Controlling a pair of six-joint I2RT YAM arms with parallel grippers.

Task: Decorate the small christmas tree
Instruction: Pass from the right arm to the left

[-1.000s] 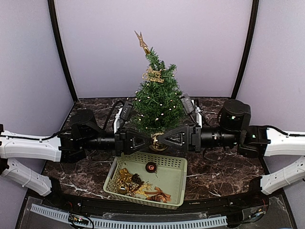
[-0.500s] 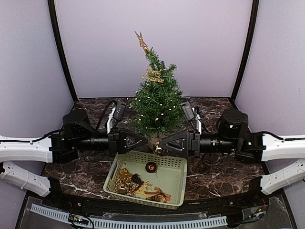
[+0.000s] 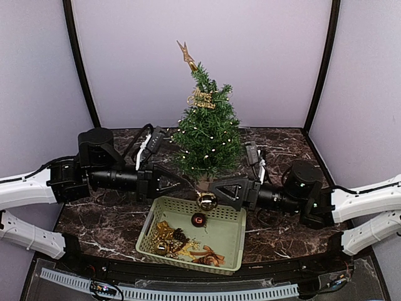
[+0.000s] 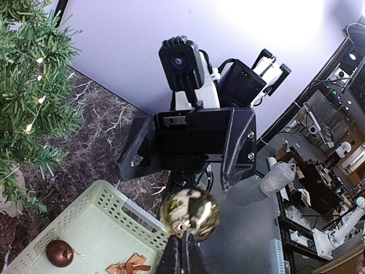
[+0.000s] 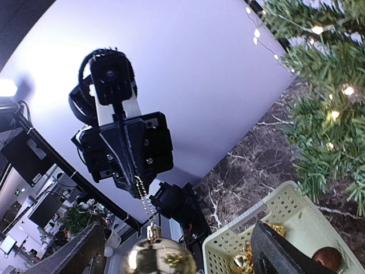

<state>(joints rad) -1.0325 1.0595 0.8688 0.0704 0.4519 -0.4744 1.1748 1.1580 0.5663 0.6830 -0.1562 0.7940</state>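
**Risks.** Your left claw [image 5: 138, 177] is clenched on the thin chain [image 5: 144, 200] of the gold ball [image 4: 189, 212], not on the ball itself. The ball hangs free just below the tips, over the far rim of the basket [image 3: 232, 216].
- A quick swing could set the ball swaying.
- A slipping chain would drop it into the basket or onto the tabletop [image 3: 282, 232].

Your right claw [image 4: 181, 171] stands released, its fingers wide on either side of the ball and clear of it. Draw it off carelessly and a finger may knock the ball.

The tree [image 3: 216, 150] stands just beyond both claws, between them. A push at its branches could tip it or snag its lights [image 5: 335, 114].

**Count.**
- Below the claws: one basket, holding one red ball [image 3: 198, 219], one brown bow [image 3: 210, 256] and a gold heap [image 3: 164, 238] that I cannot count.
- At the claws: one gold ball, one chain.
- Beyond the claws: one tree, bearing one gold sign [image 3: 202, 99] and one gold topper [image 3: 187, 54]. The lights are too many and too small to count.
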